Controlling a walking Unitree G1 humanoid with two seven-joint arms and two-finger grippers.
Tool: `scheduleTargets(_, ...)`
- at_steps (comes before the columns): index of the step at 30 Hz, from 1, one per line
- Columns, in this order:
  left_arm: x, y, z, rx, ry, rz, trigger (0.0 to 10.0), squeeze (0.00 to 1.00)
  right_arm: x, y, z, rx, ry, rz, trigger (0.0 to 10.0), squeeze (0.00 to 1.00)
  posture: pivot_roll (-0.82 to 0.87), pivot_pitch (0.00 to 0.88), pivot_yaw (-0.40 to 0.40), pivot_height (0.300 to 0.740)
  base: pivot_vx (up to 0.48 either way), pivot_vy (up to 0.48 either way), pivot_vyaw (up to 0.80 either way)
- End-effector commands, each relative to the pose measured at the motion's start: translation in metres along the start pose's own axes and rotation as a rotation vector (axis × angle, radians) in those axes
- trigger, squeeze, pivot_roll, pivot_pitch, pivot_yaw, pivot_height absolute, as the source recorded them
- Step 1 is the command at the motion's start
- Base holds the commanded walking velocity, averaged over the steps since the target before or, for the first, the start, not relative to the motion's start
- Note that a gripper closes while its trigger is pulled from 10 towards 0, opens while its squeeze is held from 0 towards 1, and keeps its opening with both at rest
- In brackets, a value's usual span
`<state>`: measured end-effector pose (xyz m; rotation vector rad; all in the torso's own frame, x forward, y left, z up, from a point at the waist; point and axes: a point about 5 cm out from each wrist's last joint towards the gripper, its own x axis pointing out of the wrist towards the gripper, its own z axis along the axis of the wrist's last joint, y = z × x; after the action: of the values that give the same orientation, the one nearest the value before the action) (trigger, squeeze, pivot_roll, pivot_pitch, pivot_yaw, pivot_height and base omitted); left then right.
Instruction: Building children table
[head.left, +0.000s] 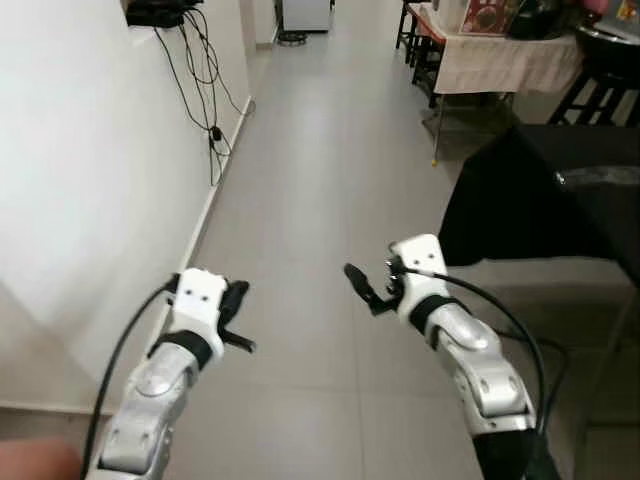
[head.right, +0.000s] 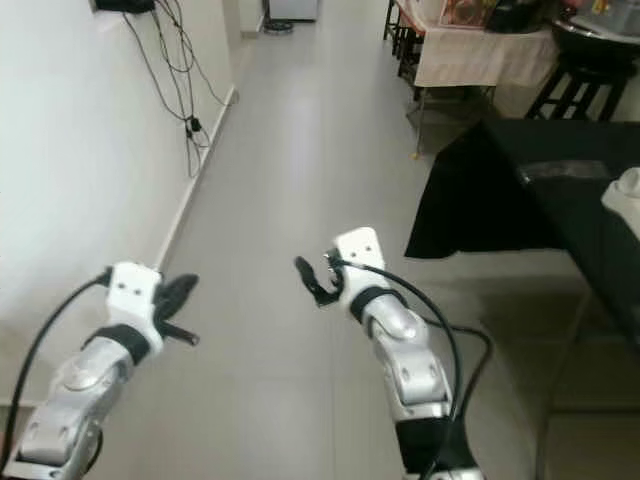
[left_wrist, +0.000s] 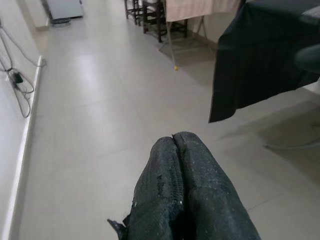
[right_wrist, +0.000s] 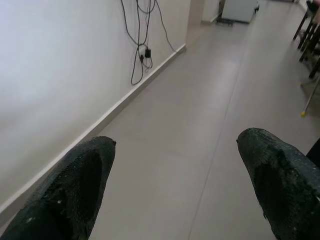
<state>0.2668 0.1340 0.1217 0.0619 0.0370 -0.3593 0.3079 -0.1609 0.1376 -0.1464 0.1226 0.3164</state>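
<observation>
Both silver arms reach out over a grey tiled floor (head.left: 320, 170) in a hallway. My left gripper (head.left: 240, 320) hovers near the white wall on the left, its two black fingers (left_wrist: 175, 170) pressed together with nothing between them. My right gripper (head.left: 362, 288) hangs above the middle of the floor. In the right wrist view its fingers (right_wrist: 80, 175) stand wide apart around bare floor, holding nothing.
A table under a black cloth (head.left: 560, 200) stands close on the right. Farther back are a table with a beige cloth (head.left: 500, 55) and dark stools (head.left: 415, 40). Black cables (head.left: 205, 90) hang down the left wall to a plug. The corridor runs straight ahead.
</observation>
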Motion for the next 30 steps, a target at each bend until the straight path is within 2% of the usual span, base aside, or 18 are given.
scheduleTargets(1,-0.0032,0.0090,0.0000,0.009,0.004,0.025,10.0,0.00,0.0025,0.0068,0.0024,0.014,-0.017,0.023,10.0,0.00,-0.04,0.026,-0.029,0.740,0.319,0.000,0.00)
scheduleTargets(8,-0.0030,0.0091,0.0002,0.006,0.002,0.021,10.0,0.00,0.0030,0.0061,0.0029,0.022,-0.021,0.015,10.0,0.00,-0.04,0.030,-0.029,0.740,0.314,0.000,0.00)
scheduleTargets(30,-0.0007,0.0099,0.0009,-0.001,-0.001,0.018,10.0,0.00,0.0095,0.0033,0.0049,0.014,-0.026,0.001,10.0,0.00,-0.04,0.040,-0.029,0.740,0.426,0.000,0.00)
